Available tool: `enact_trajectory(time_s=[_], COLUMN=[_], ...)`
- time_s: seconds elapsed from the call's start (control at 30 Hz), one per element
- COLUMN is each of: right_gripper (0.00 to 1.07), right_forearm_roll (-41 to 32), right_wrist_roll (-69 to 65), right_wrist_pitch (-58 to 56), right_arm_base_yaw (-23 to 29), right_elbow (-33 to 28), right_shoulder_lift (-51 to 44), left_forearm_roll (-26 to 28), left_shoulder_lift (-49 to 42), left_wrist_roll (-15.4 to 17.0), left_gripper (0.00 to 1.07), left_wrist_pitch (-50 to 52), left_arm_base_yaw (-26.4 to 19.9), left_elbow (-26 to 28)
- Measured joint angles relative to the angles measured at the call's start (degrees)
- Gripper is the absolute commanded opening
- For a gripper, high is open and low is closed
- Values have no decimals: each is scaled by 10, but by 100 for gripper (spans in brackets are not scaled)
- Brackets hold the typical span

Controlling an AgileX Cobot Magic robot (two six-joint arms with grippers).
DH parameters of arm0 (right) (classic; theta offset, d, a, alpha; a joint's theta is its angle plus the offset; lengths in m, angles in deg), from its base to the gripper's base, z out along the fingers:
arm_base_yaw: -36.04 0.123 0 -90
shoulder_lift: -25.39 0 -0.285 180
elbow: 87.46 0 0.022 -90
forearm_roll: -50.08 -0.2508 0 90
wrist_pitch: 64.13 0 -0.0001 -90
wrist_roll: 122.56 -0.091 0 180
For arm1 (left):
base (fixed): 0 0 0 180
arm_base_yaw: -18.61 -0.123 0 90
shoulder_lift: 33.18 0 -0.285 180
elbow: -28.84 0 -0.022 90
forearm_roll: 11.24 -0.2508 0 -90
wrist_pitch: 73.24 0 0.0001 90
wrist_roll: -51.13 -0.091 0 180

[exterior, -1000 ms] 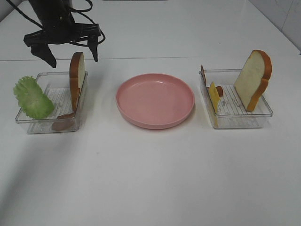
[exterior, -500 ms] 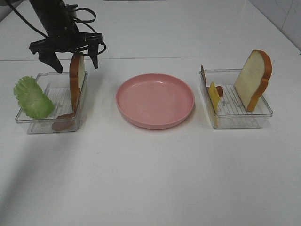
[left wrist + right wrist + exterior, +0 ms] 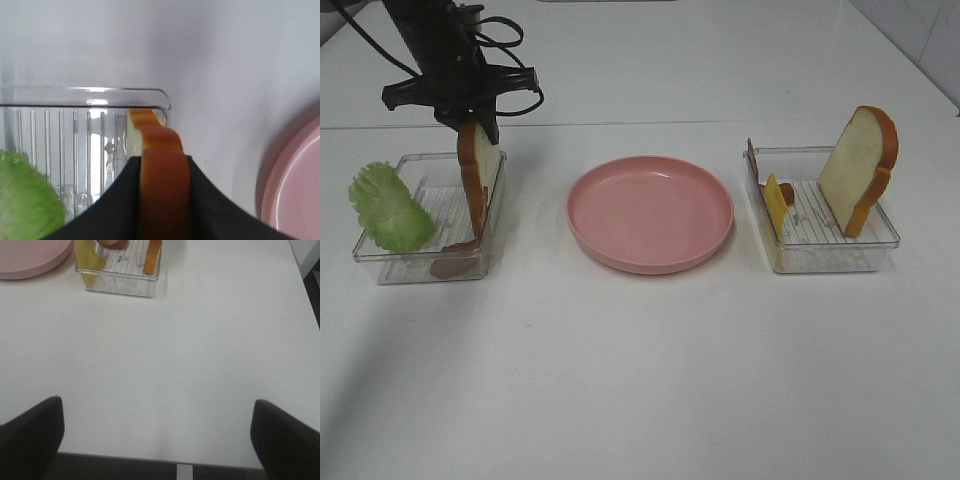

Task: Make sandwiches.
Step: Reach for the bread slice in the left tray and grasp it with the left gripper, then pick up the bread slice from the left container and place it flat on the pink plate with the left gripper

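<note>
The sandwich parts are toy foods, kept apart in two clear trays. Two bread slices, white-faced with tan-brown crust, stand on edge. The left bread slice (image 3: 480,178) leans at the 3 o'clock wall of the left tray (image 3: 410,268), and the right bread slice (image 3: 858,170) stands at the 3 o'clock side of the right tray (image 3: 830,258).

One crinkled green lettuce leaf (image 3: 390,208) fills the left tray's 9 o'clock side, and one brown bacon strip (image 3: 455,262) lies at its 5 o'clock corner. One yellow cheese slice (image 3: 775,205) stands at the right tray's 9 o'clock side, with brown bacon pieces (image 3: 786,192) against it; their number is unclear. One pink plate (image 3: 650,210) has the trays at its 9 and 3 o'clock.

The left gripper (image 3: 478,128) pinches the left bread slice's top crust, its black fingers (image 3: 120,210) pressed on both sides. The right gripper (image 3: 160,435) is spread wide over the white table (image 3: 175,365).
</note>
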Motion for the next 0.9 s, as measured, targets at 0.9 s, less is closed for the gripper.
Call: enact_trajectory(time_s=[0.9], right_gripper=[99], right_forearm_roll=[-1], right_wrist_roll=[0], right_wrist_pitch=[0], right_arm_base_yaw=[0], right_elbow=[0], right_shoulder_lift=[0], left_forearm_roll=[61], left_shoulder_lift=[-44], left_wrist_roll=[-1], left_gripper=[0], left_wrist_pitch=[-60], left_arm_base_yaw=[2], left_elbow=[202])
